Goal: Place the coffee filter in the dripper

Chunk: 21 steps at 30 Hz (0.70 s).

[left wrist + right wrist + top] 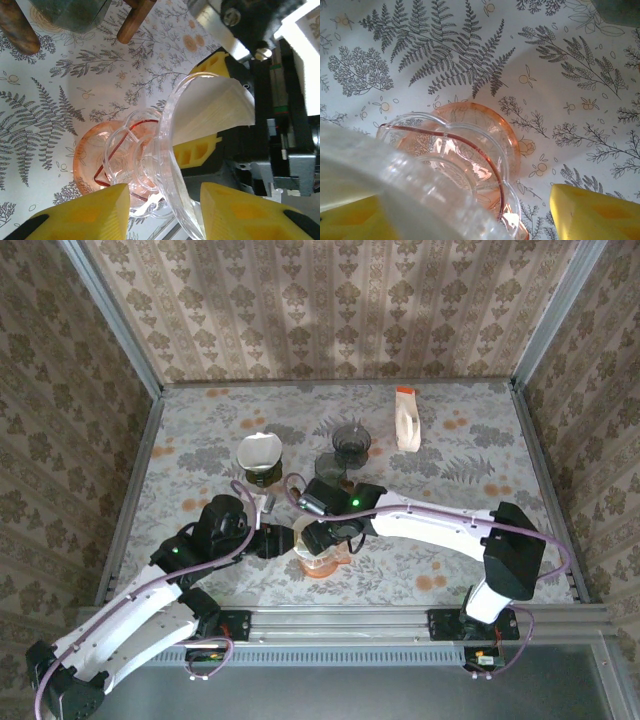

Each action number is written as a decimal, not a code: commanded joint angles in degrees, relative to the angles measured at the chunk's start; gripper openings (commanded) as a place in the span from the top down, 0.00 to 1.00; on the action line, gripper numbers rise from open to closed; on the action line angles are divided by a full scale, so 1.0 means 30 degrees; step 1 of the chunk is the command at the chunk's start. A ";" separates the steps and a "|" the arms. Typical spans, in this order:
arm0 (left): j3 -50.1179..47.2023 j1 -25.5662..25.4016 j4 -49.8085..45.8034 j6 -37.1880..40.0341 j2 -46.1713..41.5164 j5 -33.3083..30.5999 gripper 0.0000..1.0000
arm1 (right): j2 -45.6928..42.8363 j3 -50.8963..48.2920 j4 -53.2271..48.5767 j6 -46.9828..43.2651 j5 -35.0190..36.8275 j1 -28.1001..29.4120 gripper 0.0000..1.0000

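Left gripper, part open, clasps the dripper by its base on the table. Right gripper has its jaws wide astride the filter, which sits inside the dripper; whether they pinch it I cannot tell. Seating looks nearly done: the next move is to let go and lift clear without dragging the filter out.

Clear dripper on fern-print table

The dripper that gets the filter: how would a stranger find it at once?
On the floral table, look near the front edge, between both arms' yellow fingers. The clear dripper there has an orange base, unlike the dark drippers farther back.
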 commanded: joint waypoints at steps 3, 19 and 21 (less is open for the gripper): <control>-0.0182 -0.0070 0.0479 -0.0106 -0.0017 0.0142 0.54 | 0.0570 0.0563 -0.0980 -0.0271 -0.0099 0.0079 0.28; -0.0240 -0.0017 0.0655 -0.0501 -0.0804 0.0254 0.40 | 0.1071 0.0566 -0.1419 -0.0094 0.0942 0.0079 0.29; -0.0254 -0.0040 0.0655 -0.0500 -0.0837 0.0363 0.40 | 0.1101 0.0592 -0.1446 -0.0037 0.1076 0.0078 0.29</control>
